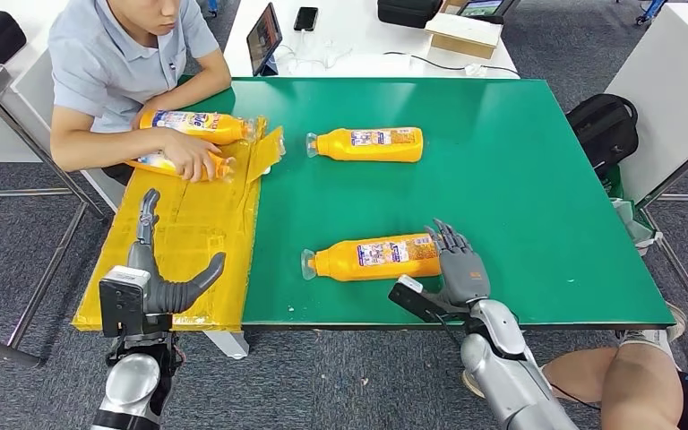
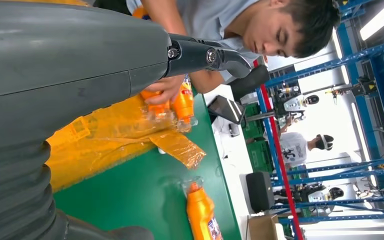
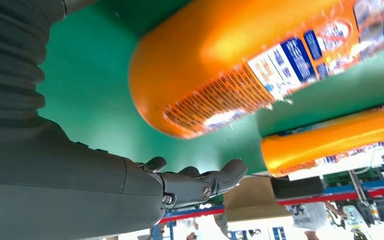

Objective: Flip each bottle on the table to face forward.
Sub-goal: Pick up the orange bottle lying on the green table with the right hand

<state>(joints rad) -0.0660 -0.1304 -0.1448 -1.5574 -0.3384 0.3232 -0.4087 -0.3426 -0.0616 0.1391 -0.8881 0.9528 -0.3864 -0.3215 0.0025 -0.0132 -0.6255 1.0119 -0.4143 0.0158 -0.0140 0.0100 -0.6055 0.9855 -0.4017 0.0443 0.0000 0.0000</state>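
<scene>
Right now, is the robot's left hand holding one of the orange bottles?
No: in the head view the left hand hangs open over the yellow sheet, with no bottle in it.

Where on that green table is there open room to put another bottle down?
The widest bare stretch of green table lies right of the far bottle and beyond the right hand. There is also a bare band between that bottle and the near bottle. It is crowded at the yellow sheet, where a person's hand holds one of two bottles.
</scene>
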